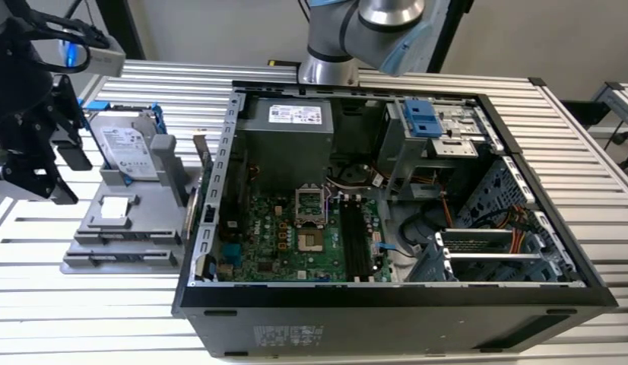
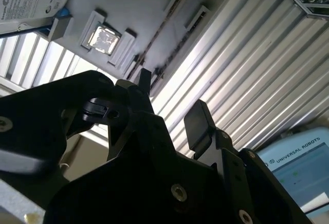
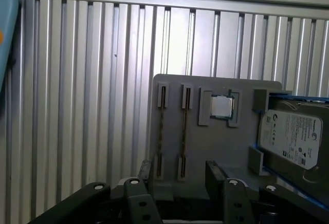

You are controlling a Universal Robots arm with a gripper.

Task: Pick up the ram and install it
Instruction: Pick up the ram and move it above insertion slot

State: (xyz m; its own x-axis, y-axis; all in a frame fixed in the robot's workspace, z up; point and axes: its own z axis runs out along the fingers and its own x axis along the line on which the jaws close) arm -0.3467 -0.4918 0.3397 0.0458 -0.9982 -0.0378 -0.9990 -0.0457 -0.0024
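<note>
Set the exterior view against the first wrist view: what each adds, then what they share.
Exterior view adds: the open computer case, its motherboard and the arm. First wrist view adds: two ram sticks on edge in the gray holder's slots. Shared: that holder, the hard drive, the processor chip, the ribbed table and the gripper, open and empty.

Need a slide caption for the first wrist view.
Open claw near the gray holder carrying ram, a processor chip and a hard drive.

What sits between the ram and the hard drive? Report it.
A square silver chip in a recess of the grey holder; the first wrist view shows it between ram and hard drive.
</note>
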